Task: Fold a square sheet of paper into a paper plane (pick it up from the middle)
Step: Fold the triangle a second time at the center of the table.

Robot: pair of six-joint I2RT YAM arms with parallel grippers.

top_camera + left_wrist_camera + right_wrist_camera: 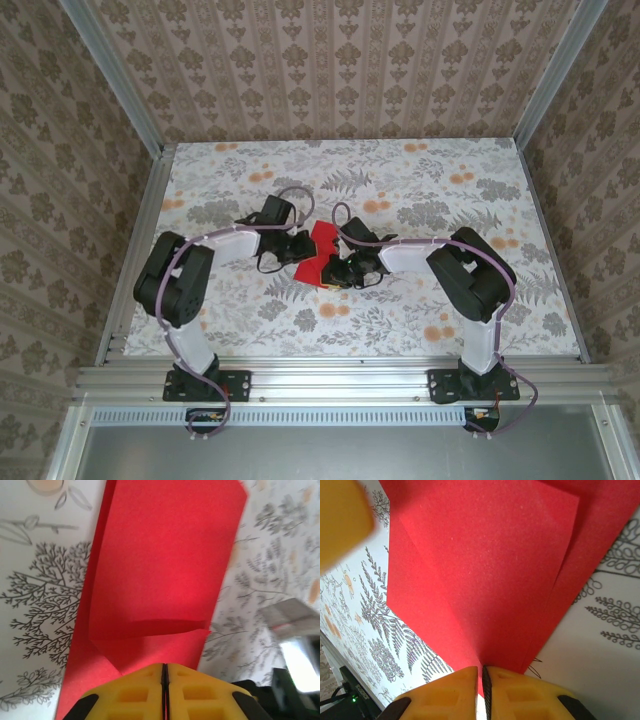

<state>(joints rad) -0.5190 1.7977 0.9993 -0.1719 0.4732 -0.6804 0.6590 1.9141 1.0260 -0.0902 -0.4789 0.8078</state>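
Item inspected: red paper, partly folded, lying on the flower-patterned desk near its centre, between the two arms.

Top view: the left gripper meets the paper from its left side and the right gripper from its near right corner. Both sit low at the desk surface.

Left wrist view: the red paper extends away from the camera as a long folded panel, with layered edges showing on its left and a short flap crossing near the fingers. The left gripper is closed, its yellow fingers meeting along a thin dark seam. The paper's near edge runs under the tips. Whether a layer is nipped between them cannot be confirmed from this angle.

Right wrist view: the red paper narrows to a point that shows through the gap of the right gripper. Its fingers are slightly apart, not gripping that paper. At least two overlapping layers are visible. A blurred yellow shape sits at upper left, possibly the other arm's finger.
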